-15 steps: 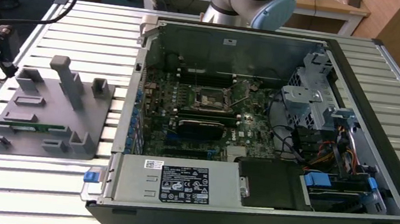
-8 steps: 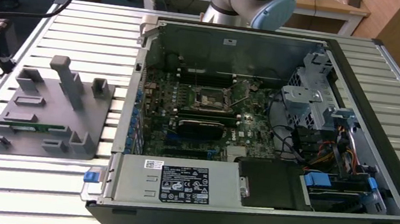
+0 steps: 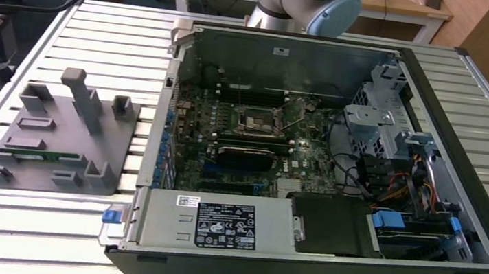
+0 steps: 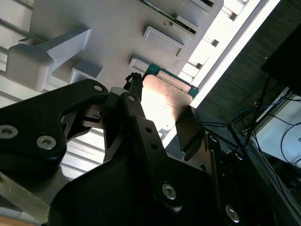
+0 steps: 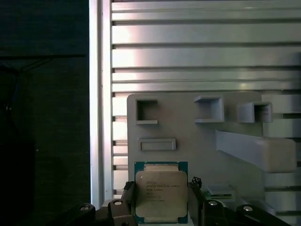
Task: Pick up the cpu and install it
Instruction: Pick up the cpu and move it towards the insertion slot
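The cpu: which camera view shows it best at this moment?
The first wrist view: the cpu faces the camera squarely, its silvery top and green rim plain against the grey holder plate. The second wrist view shows the cpu at a slant, its top washed by glare.

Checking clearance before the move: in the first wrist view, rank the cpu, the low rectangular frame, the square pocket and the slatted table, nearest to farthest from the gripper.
1. cpu, held in the gripper.
2. low rectangular frame, on the grey tray just past the cpu.
3. square pocket, near the tray's far edge.
4. slatted table, beyond the tray.
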Available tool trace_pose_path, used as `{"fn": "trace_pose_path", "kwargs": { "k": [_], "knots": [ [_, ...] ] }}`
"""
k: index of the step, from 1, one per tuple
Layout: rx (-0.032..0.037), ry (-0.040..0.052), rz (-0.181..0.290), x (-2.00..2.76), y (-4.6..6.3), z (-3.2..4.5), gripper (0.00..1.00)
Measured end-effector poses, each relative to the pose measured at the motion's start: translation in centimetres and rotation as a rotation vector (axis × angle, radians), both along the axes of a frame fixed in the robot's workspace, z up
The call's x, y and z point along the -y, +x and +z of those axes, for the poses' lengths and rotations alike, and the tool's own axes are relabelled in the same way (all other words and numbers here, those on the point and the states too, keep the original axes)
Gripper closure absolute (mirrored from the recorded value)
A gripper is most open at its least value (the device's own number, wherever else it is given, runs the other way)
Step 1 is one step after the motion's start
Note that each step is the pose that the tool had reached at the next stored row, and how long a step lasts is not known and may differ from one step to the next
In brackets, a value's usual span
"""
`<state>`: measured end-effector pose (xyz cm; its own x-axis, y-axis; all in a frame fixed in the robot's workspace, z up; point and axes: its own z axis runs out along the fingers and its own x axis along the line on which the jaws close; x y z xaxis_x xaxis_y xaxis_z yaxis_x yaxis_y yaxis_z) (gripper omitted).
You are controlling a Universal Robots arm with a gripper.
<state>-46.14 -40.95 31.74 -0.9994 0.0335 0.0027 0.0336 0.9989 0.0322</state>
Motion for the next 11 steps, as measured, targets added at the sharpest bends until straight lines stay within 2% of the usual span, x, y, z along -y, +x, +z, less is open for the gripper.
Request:
{"fn": "trace_pose_path", "kwargs": {
  "k": [11],
  "knots": [
    [0.0,0.0,0.0,0.0,0.0,1.56,0.47]
  ]
}}
